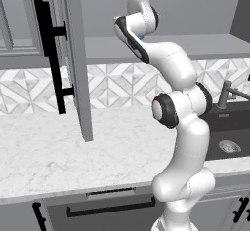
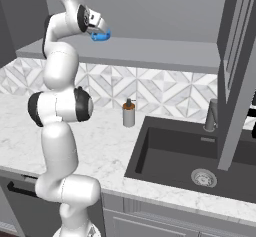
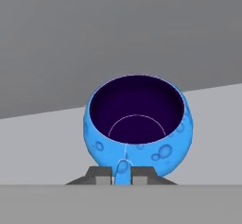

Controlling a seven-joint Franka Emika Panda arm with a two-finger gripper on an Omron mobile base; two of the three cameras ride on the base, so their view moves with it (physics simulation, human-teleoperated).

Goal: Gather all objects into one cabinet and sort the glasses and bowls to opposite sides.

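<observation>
You have the gripper (image 3: 122, 176) pinched tight on the handle of the small blue mug (image 3: 138, 124), its two dark fingertips (image 3: 100, 176) set on either side of the blue handle in the hand view. The mug sits upright with its mouth open toward you, the inside dark purple with a pale ring at the bottom, the outside bright blue and pocked with round dimples. In the right base view you see the same blue mug (image 2: 100, 35) at the end of the raised arm, just above the flat grey shelf (image 2: 150, 51) of the wall cabinet; whether its base touches the shelf or hangs slightly clear of it, you cannot quite tell from here. In the left base view the arm's upper links hide the hand, with just a sliver of blue peeking beside the wrist, and the tall grey door (image 1: 75, 59) with its long black bar handle (image 1: 49, 49) stands open to the left. Below, on the marble counter (image 2: 100, 146), a soap dispenser (image 2: 129, 113) stands beside the dark sink (image 2: 195, 161).
</observation>
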